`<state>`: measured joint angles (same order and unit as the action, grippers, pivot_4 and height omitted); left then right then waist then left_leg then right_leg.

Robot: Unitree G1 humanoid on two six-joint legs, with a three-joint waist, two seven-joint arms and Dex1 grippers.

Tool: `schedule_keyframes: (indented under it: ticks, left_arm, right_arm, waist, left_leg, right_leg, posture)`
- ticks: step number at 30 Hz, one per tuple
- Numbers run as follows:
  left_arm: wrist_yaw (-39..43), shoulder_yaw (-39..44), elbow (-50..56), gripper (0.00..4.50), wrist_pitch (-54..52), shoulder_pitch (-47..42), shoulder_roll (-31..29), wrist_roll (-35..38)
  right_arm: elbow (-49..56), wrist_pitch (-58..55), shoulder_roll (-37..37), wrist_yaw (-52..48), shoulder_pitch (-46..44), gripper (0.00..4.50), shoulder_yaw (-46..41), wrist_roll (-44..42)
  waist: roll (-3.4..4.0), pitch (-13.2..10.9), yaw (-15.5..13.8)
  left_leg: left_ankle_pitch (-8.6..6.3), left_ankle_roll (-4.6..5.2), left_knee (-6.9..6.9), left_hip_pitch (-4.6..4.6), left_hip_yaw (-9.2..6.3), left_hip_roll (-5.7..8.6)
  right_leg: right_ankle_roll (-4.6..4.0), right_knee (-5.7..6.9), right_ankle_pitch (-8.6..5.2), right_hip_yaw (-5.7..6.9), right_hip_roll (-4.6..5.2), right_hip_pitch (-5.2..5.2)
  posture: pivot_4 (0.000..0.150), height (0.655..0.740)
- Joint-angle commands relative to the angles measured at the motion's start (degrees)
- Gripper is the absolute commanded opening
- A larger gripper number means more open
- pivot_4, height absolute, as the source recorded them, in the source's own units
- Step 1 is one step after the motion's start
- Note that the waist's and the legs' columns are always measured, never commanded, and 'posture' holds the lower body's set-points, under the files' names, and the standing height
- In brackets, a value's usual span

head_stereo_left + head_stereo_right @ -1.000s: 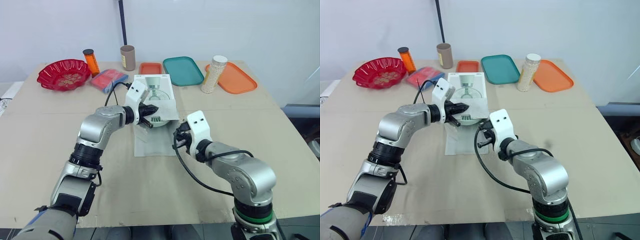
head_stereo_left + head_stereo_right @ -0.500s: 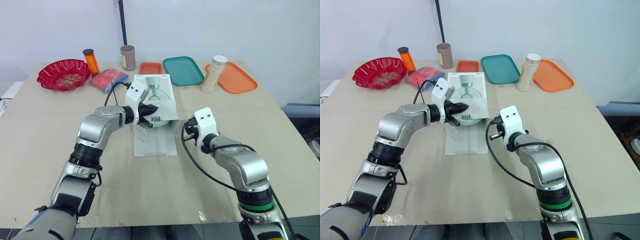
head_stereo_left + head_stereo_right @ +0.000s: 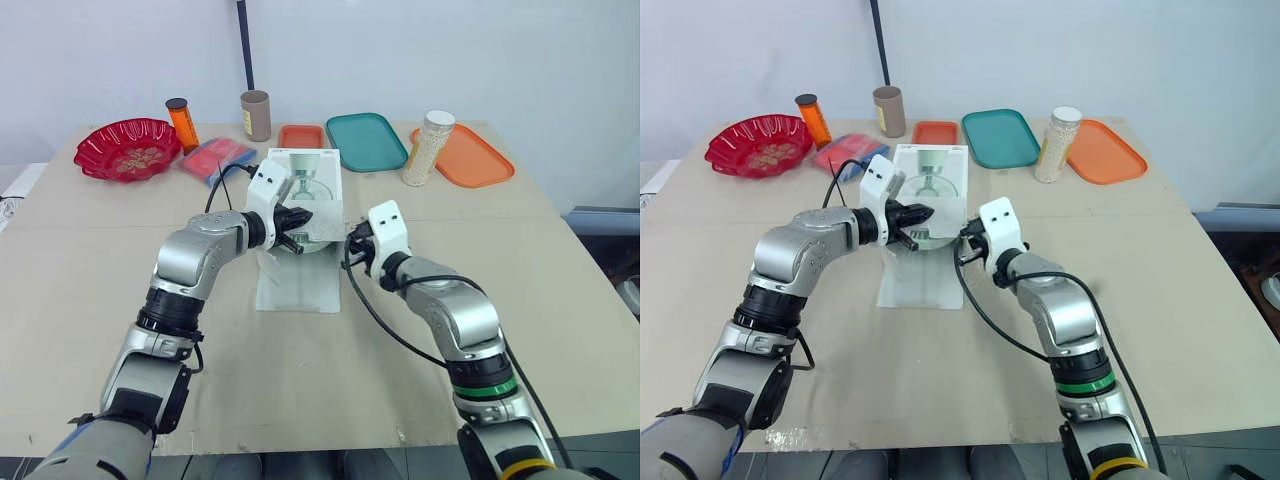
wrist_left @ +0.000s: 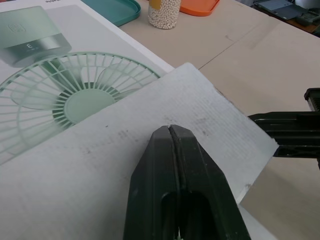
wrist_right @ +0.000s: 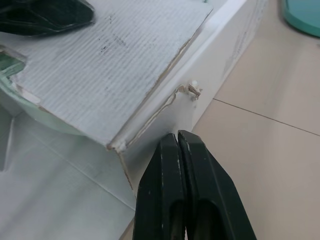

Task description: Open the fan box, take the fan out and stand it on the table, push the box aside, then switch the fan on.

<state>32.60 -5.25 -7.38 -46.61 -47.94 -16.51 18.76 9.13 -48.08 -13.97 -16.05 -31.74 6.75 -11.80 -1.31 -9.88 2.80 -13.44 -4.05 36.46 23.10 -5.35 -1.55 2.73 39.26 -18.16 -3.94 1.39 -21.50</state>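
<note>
The white fan box (image 3: 318, 166), printed with a green fan, lies at the table's middle. Its grey cardboard flap (image 4: 100, 150) is raised, and another flap (image 3: 295, 286) lies flat on the table in front. A pale green fan edge (image 5: 35, 117) peeks out under the raised flap. My left gripper (image 3: 298, 220) is shut, its tips resting on the raised flap's inner face. My right gripper (image 3: 350, 245) is shut too, its tips against the box's right side wall (image 5: 220, 45) near the front corner.
Along the back stand a red bowl (image 3: 128, 148), an orange bottle (image 3: 182, 123), a brown tube (image 3: 256, 115), a red-blue packet (image 3: 215, 160), a small orange tray (image 3: 301, 136), a teal tray (image 3: 366, 141), a bead jar (image 3: 428, 148) and an orange tray (image 3: 472, 157).
My right gripper moved in from just right of the box to its right wall. The box's front end has shifted slightly to the left. The left gripper stayed on the flap.
</note>
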Motion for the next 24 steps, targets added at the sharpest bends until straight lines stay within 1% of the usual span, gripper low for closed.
schedule_keyframes:
  ticks: [1, 8, 12, 16, 18, 21, 22, 24]
  left_arm:
    - [-0.45, 1.16, 2.42, 0.00, -0.07, 0.00, 0.12, 0.44]
    - [-0.74, 0.96, 2.60, 0.00, -0.20, 0.14, 0.34, 0.72]
    - [-0.64, 0.98, 2.57, 0.00, -0.14, -0.22, 0.41, 0.86]
    - [-0.92, 2.58, 3.13, 0.00, -0.13, -0.90, -0.12, 1.45]
    - [-1.83, 6.08, 5.25, 0.00, -1.89, -1.45, -0.29, 3.70]
    - [-2.04, 10.83, 11.02, 0.00, -6.64, -2.23, -3.91, 7.06]
    - [-2.19, 11.72, 12.44, 0.00, -8.09, -2.31, -4.98, 7.84]
    - [-1.88, 13.11, 15.84, 0.00, -11.88, -2.01, -9.12, 9.14]
  right_arm:
    - [1.02, 1.88, -0.20, -0.84, -0.43, 0.03, -1.06, -0.11]
    - [1.90, 1.82, -1.08, -0.58, 0.02, 0.03, -2.60, 0.03]
    - [5.43, 0.96, -1.76, -0.20, -0.34, 0.03, -3.76, -0.23]
    - [9.72, -0.70, -0.99, 0.35, -1.33, 0.03, -5.45, -1.84]
    - [12.14, -0.27, -0.40, -0.01, -1.83, 0.03, -5.01, -2.40]
    - [14.41, -0.24, 1.62, -0.80, -2.71, 0.03, -3.89, -4.27]
    - [14.39, -0.37, 2.08, -0.90, -2.80, 0.03, -3.62, -4.56]
    - [12.24, 0.80, 2.76, -1.14, -2.59, 0.03, -2.45, -4.01]
  waist:
    - [0.00, 0.00, -0.01]
    - [0.00, 0.00, -0.01]
    - [0.00, 0.00, -0.02]
    - [0.00, 0.00, 0.00]
    - [0.01, -0.01, 0.03]
    - [0.01, -0.01, 0.30]
    - [0.01, -0.01, 0.53]
    - [0.02, -0.01, 0.51]
  left_leg:
    - [0.00, 0.00, 0.00, 0.00, 0.00, 0.00]
    - [0.00, 0.00, 0.00, 0.00, 0.00, 0.00]
    - [0.00, 0.00, 0.00, 0.00, 0.00, 0.00]
    - [0.00, 0.00, 0.00, 0.00, 0.00, 0.00]
    - [0.00, 0.00, 0.00, 0.00, 0.00, 0.00]
    - [0.00, 0.00, -0.01, 0.01, 0.00, -0.02]
    - [0.00, 0.00, -0.01, 0.02, 0.00, -0.04]
    - [0.00, 0.00, -0.03, 0.01, -0.02, -0.04]
  right_leg:
    - [0.00, 0.00, 0.00, 0.00, 0.00, 0.00]
    - [0.00, 0.00, 0.00, 0.00, 0.00, 0.00]
    - [0.00, 0.00, 0.00, 0.00, 0.00, 0.00]
    - [0.00, 0.00, 0.00, 0.00, 0.00, -0.01]
    - [0.00, 0.00, 0.00, 0.00, 0.00, -0.01]
    - [0.00, 0.02, 0.00, -0.01, -0.01, -0.04]
    - [0.00, 0.02, 0.00, -0.01, -0.03, -0.05]
    - [0.00, 0.03, 0.00, 0.00, -0.02, -0.05]
  posture:
    - [0.150, 0.7400]
    - [0.150, 0.7400]
    - [0.150, 0.7400]
    - [0.150, 0.7400]
    - [0.150, 0.7400]
    - [0.150, 0.7400]
    - [0.150, 0.7400]
    - [0.150, 0.7400]
